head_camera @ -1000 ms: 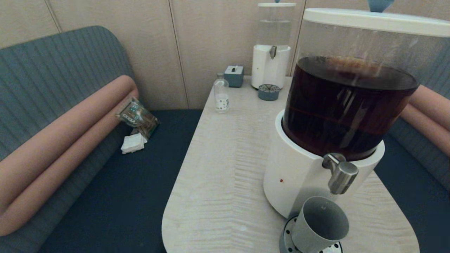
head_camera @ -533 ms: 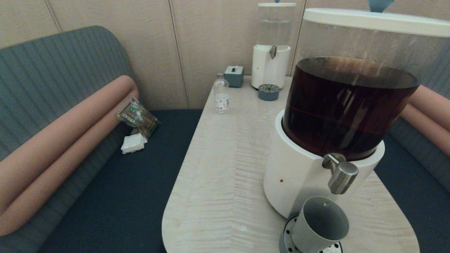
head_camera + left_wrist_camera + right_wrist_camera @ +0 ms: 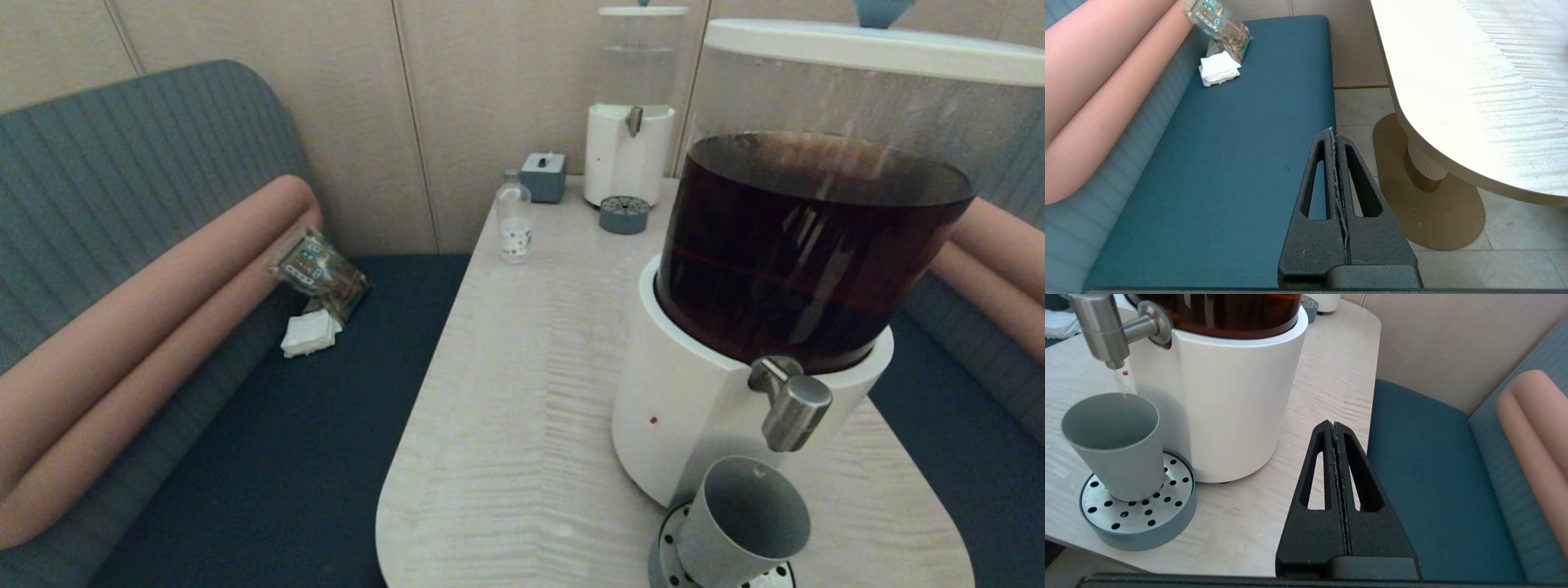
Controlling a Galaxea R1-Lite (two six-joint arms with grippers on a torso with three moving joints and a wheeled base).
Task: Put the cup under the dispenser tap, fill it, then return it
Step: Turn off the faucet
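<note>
- Across the head views nothing moves: the small matte grey tapered cup stays on the round perforated drip tray below the brushed-steel dispenser tap, on the pale bench.
- Right gripper: jaws pressed together, beside the bench, apart from the cup.
- Left gripper: jaws together, parked over the blue seat.
- The cup seems placed; whether it is filled cannot be seen.

Near right corner of the desk: the large dispenser takes up most of the width. Its tap overhangs the cup, which stands on the perforated drip tray, leaving only a narrow gap above the rim. The cup's sides away from the dispenser are unobstructed. The right claw hangs off the desk edge beside the dispenser base, pressed together. Desk's left half is bare as far as the small bottle.
</note>
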